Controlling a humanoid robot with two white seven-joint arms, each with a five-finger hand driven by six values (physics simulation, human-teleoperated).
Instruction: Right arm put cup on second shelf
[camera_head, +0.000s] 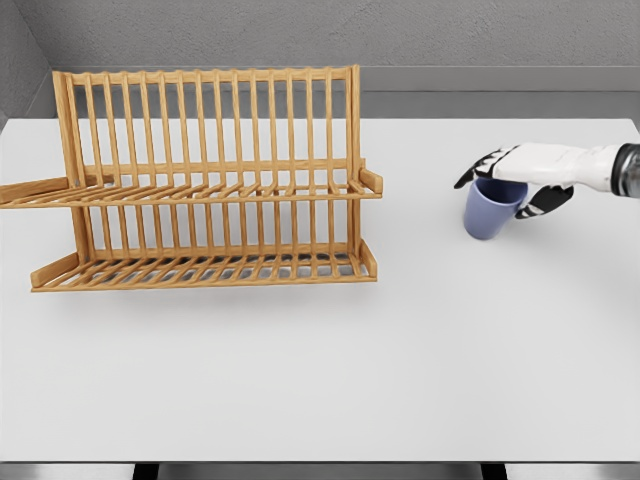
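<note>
Not yet gripping blue cup (491, 209) at rim, right hand (528, 172) fingers open around it, frame right, on bench (420, 360). Advise: keep upright, clear rack (210, 180) side rail, set on upper shelf (200, 192).

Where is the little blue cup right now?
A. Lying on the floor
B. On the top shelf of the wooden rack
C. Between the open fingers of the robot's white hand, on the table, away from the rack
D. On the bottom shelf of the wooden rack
C. The small blue cup stands on the table between the open fingers of the right hand, well to the right of the slatted wooden dish rack, whose two shelves hold nothing.
</note>
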